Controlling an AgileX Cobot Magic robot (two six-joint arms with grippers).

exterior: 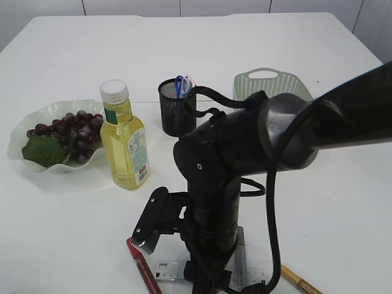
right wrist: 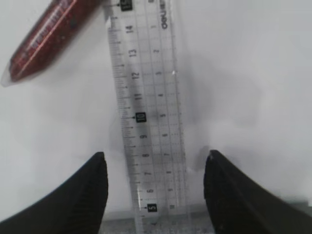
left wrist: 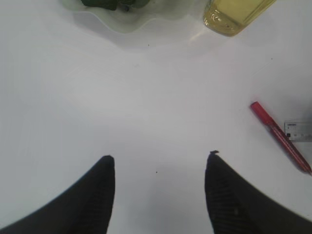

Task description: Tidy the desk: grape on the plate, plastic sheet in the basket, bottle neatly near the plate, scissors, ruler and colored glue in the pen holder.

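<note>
A clear ruler [right wrist: 146, 97] lies flat on the white table, running between the fingers of my open right gripper [right wrist: 156, 153], which hovers just over it. A red glue pen [right wrist: 46, 41] lies at its far end; both also show in the exterior view, the glue pen [exterior: 144, 266] and the ruler [exterior: 168, 269]. My right arm [exterior: 214, 184] hides its own jaws there. My left gripper [left wrist: 161, 156] is open and empty over bare table. Grapes [exterior: 73, 128] lie on the plate [exterior: 18, 150]. The bottle [exterior: 124, 138] stands upright beside it. Scissors [exterior: 180, 84] stand in the pen holder [exterior: 176, 113]. No plastic sheet shows.
A green basket [exterior: 269, 82] sits behind the right arm at the back. A gold pen [exterior: 300, 283] lies at the front right edge. In the left wrist view the plate rim [left wrist: 126, 22], the bottle base [left wrist: 234, 14] and the glue pen [left wrist: 278, 134] are ahead.
</note>
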